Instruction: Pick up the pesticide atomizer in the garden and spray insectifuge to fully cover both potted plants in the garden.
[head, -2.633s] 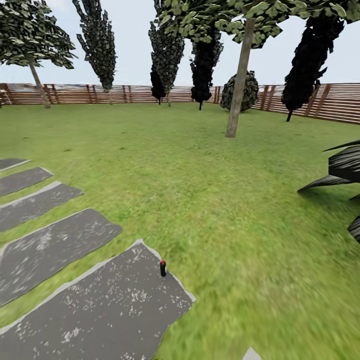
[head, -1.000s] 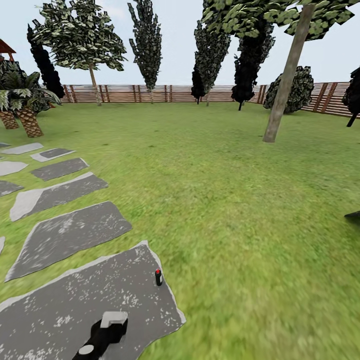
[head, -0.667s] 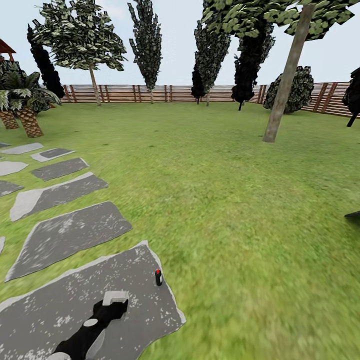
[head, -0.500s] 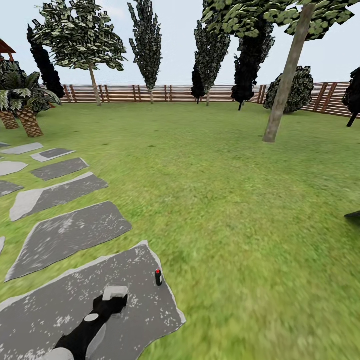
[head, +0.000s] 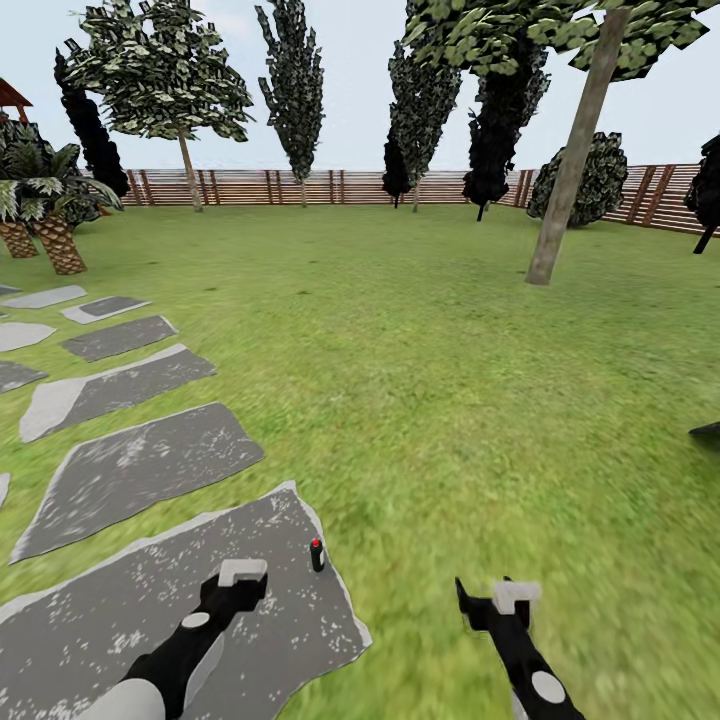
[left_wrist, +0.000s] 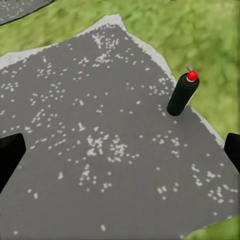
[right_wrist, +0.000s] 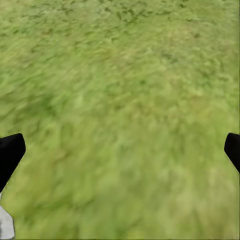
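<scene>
Low in the head view, a small dark bottle with a red cap, apparently the pesticide atomizer, stands upright near the right edge of the nearest grey stepping stone, amid green lawn. Left pincer hovers over that stone, just left of the bottle, jaws spread and empty; right pincer, released too, hangs over grass. Seemingly the pick-up is starting: next, the left pincer must close around the bottle.

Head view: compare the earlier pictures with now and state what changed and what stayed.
The camera swung left early on. The left tool rose into view and advanced toward the small red-capped bottle; the right tool has just appeared over the grass. Nothing was grasped. The bottle stays upright on the stepping stone.
</scene>
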